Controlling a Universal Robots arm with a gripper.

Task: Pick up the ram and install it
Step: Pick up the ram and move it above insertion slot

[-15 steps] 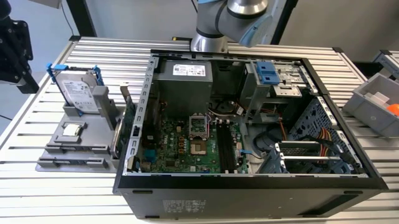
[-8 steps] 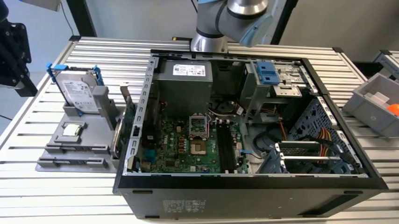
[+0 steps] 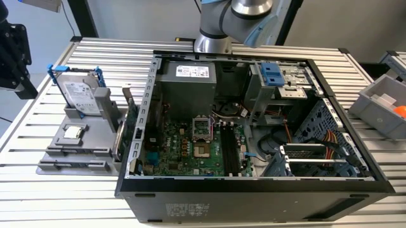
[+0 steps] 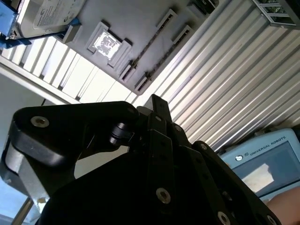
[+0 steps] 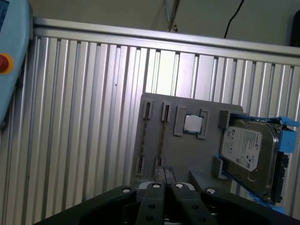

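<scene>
You're holding the fingers (image 5: pixel 161 174) pressed together, empty.
They're hovering over the tray (image 5: pixel 187 154) on the tabletop (image 5: pixel 84 117).

Slatted table (image 3: pixel 95 52), open case (image 3: pixel 254 194) lying on it. Inside the case: green motherboard (image 3: pixel 184 152), grey power supply (image 3: pixel 187 90) behind it. Grey holder (image 3: pixel 76 147) sits just beside the case on the exterior view's left. On the holder, hard drive (image 3: pixel 81 95) upright in a blue bracket, square chip (image 3: pixel 73 132) near it. Grey bin (image 3: pixel 381 102) on the exterior view's right, something orange (image 3: pixel 400 110) inside.
</scene>
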